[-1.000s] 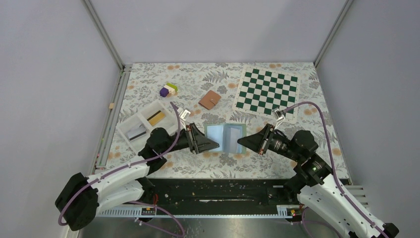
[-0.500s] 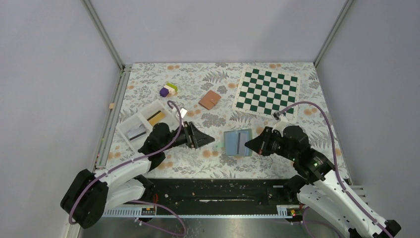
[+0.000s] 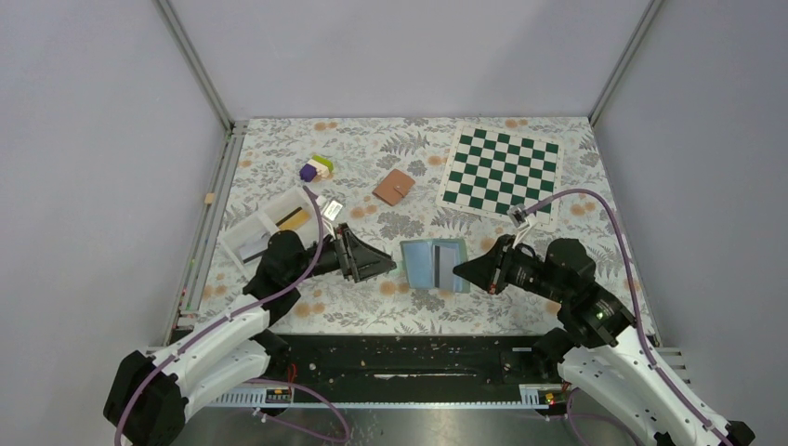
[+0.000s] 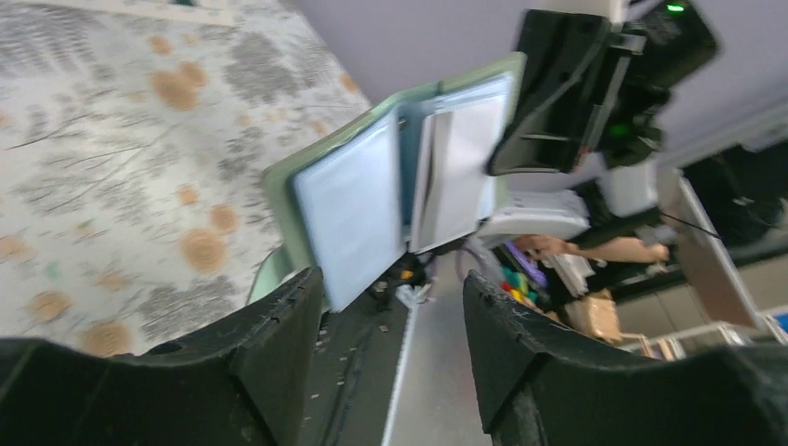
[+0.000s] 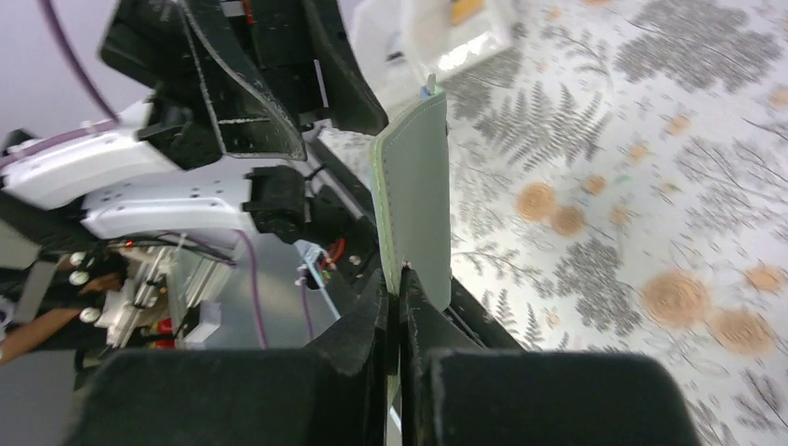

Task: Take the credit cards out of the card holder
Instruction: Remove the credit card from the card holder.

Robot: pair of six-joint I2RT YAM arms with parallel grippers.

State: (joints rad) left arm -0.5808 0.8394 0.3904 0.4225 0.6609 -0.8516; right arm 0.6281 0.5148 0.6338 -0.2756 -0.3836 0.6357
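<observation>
Grey walls are boxing in a flower-printed worktop [image 3: 372, 307], and in the middle of it the card holder [image 3: 434, 265] is spread open, pale blue pages facing up inside a green cover. The right pincer [image 3: 462, 269] is biting down on the holder's right edge, and its wrist view is showing both fingers pressed tight onto the green cover with no gap. The left pincer [image 3: 388, 267] is hanging just beside the holder's left edge, fingers spread wide and gripping nothing. Its own camera is looking between them at the pages, which are fanning apart a little. A dark stripe is showing on one page, but I cannot tell whether that is a card. Over on the left, a white tray [image 3: 263, 219] is sitting partly under the left arm, and one of the credit cards [image 3: 294, 220], yellow-orange, is resting in its far compartment. Further back, a green-and-white chessboard [image 3: 502, 172], a brown wallet [image 3: 394, 187] and some purple and yellow-green blocks [image 3: 316, 168] are sitting well apart from the holder.
</observation>
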